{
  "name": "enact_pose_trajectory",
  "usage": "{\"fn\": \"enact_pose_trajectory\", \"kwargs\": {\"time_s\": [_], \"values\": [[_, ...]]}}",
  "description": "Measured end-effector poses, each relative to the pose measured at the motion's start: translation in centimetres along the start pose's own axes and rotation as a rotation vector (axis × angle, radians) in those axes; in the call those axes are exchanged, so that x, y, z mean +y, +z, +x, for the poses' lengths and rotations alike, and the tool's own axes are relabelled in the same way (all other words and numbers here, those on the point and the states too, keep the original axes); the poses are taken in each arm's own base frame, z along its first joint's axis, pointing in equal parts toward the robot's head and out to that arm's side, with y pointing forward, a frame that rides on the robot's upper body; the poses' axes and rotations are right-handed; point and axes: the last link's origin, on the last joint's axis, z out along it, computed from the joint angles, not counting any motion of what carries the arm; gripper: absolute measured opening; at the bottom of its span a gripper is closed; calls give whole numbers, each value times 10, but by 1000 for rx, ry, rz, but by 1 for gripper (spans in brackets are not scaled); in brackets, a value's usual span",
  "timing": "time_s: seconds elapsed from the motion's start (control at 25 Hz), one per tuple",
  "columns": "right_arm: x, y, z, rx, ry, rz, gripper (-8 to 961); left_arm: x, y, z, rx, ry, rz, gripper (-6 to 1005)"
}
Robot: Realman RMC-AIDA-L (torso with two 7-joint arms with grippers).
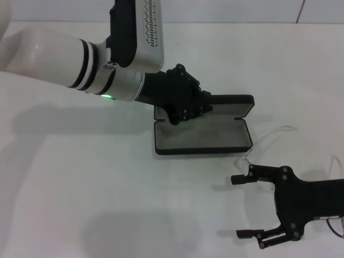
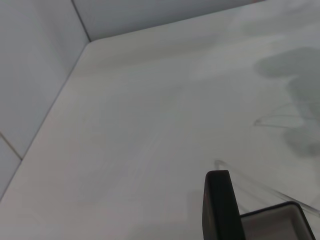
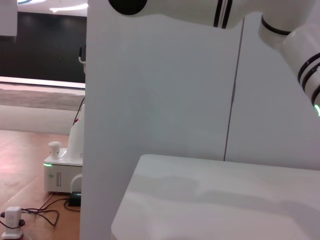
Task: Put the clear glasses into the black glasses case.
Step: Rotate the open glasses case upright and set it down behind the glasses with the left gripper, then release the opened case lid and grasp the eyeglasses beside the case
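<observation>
The black glasses case (image 1: 201, 135) lies open in the middle of the table, grey lining up and its lid (image 1: 232, 100) standing at the far side. My left gripper (image 1: 184, 105) sits at the case's far side, at the middle of the lid's edge. The left wrist view shows the lid's edge (image 2: 218, 205) and a corner of the case (image 2: 275, 222). The clear glasses (image 1: 262, 141) lie on the table just right of the case, only a faint outline (image 2: 260, 182). My right gripper (image 1: 236, 206) hovers open above the glasses, holding nothing.
The table (image 1: 80, 177) is white, with a pale wall behind it. In the right wrist view the table edge (image 3: 125, 200) drops to a floor with a small device (image 3: 60, 170) and cables (image 3: 30, 215).
</observation>
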Motion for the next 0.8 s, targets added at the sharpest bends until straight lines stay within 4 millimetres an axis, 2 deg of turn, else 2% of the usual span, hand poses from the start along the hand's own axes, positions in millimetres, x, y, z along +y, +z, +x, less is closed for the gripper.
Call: {"fn": "enact_pose_trajectory", "kwargs": {"time_s": [0.36,0.64,0.8], "values": [[-1,-1,1,9,-1,5,874,-1,1,-1,-1,14,16,287],[-4,-4,-1,-1,9,24,874,1,-2,-2,49,-43,42,302],[-11,-8,-8,-18,57,39,873,6,-18,0,229,-85,118,473]]}}
